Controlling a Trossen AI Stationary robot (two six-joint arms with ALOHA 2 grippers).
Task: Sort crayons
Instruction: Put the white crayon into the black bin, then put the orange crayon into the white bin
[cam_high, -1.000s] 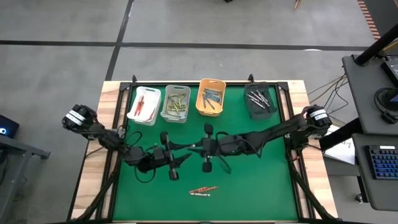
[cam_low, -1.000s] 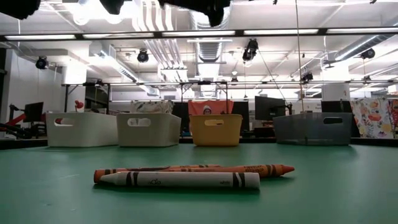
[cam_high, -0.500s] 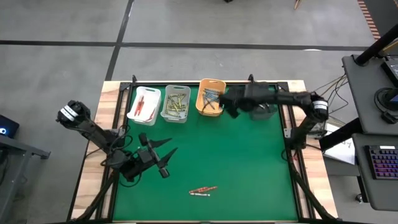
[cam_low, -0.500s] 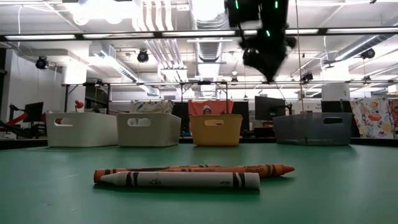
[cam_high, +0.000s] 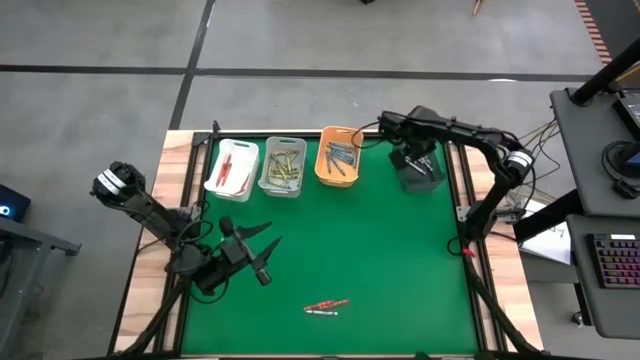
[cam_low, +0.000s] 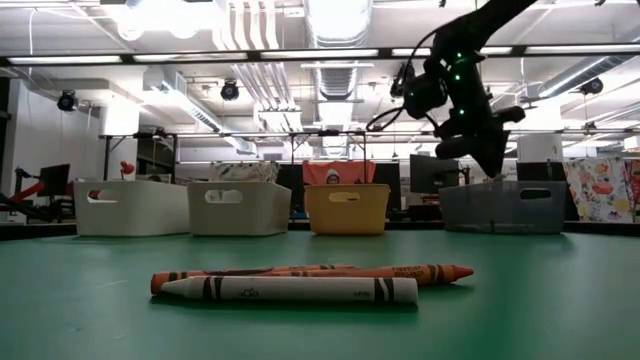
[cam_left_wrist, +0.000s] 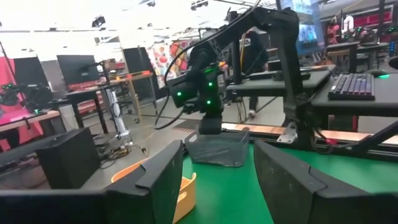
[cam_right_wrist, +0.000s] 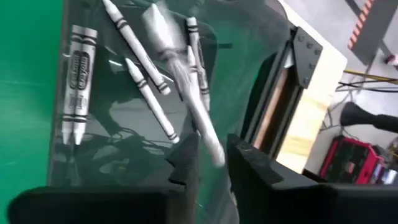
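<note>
Near the front of the green bench (cam_high: 400, 260) lie three crayons touching side by side: a white crayon (cam_low: 290, 290) nearest, two orange-red crayons (cam_low: 400, 271) behind it. Along the far edge stand four bins: the white bin (cam_high: 232, 169) holding red sticks, the grey bin (cam_high: 283, 166) yellowish ones, the orange bin (cam_high: 337, 157) blue-grey ones, the dark bin (cam_high: 418, 166) grey crayons (cam_right_wrist: 81, 62). The left claw (cam_high: 262, 252) waits high at the bench's left, fingers wide apart. The right claw (cam_right_wrist: 211, 158) hangs over the dark bin, fingers slightly parted, a grey crayon blurred between them.
</note>
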